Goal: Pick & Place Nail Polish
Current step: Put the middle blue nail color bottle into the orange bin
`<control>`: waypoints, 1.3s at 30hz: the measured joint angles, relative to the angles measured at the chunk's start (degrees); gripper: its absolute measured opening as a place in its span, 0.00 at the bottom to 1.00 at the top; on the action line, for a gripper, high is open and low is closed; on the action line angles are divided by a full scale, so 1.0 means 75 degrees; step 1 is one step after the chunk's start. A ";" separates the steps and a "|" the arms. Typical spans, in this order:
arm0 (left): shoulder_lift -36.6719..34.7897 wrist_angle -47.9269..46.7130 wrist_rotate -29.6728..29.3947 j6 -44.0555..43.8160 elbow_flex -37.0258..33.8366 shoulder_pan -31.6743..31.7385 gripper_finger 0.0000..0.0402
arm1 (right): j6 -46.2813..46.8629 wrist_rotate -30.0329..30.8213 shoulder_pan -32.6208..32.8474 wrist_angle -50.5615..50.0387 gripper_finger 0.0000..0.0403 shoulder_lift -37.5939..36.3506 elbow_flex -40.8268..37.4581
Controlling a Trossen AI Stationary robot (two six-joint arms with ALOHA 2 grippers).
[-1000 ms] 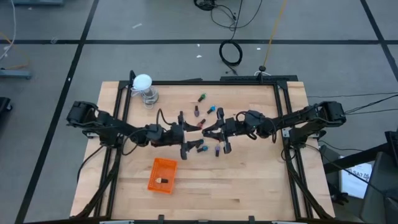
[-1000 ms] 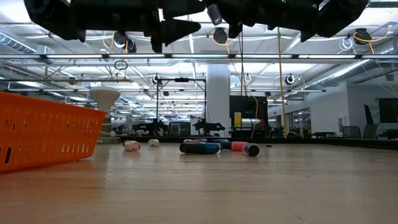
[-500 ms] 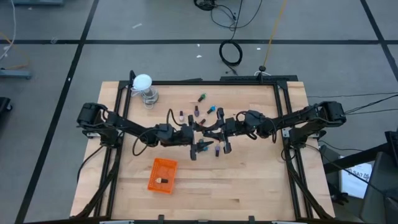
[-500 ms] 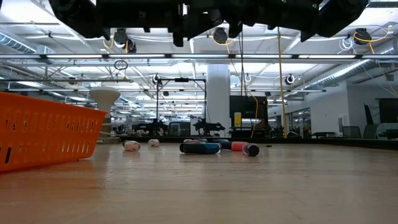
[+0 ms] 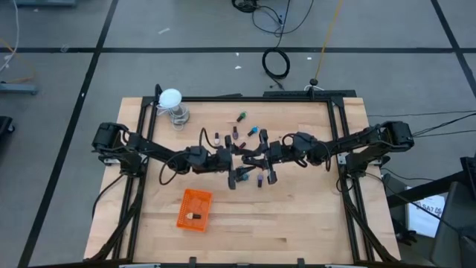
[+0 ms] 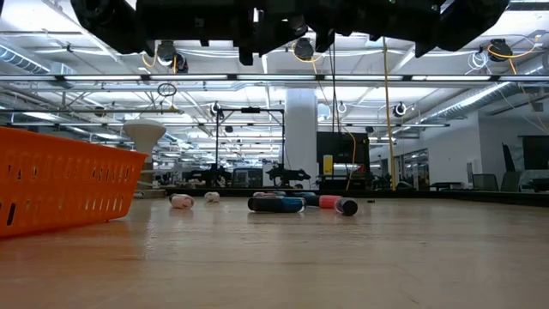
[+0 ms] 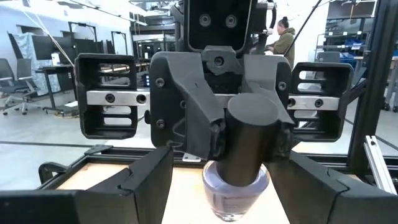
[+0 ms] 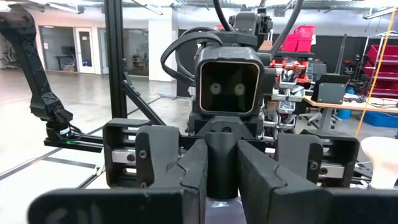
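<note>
Wooden table (image 5: 297,223), black frame around it. Orange tray (image 5: 194,209) near the front edge holds one small bottle (image 5: 195,216). Loose nail polish bottles (image 5: 234,134) lie mid-table. Both arms reach inward, meeting at centre. Right gripper (image 7: 219,134) is clamped on a pale lilac bottle (image 7: 235,193) by its dark cap; left gripper (image 8: 221,163), fingers spread wide, brackets that bottle.

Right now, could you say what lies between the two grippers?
A nail polish bottle, cap pinched by the right gripper, inside the open left gripper: left wrist view.
</note>
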 joint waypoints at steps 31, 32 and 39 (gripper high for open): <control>-0.0643 -0.1074 -0.0077 0.0762 -0.0002 -0.0027 0.23 | 0.0487 0.0008 -0.0002 -0.0940 0.44 -0.0628 0.0009; -0.0806 -0.1370 -0.0214 0.0851 -0.0001 -0.0069 0.23 | 0.0485 0.0009 -0.0002 -0.1286 0.48 -0.0854 0.0006; -0.2187 -0.4424 -0.1198 0.1302 0.0005 -0.0532 0.23 | 0.0747 0.0607 -0.0004 -0.4179 0.58 -0.2432 0.0003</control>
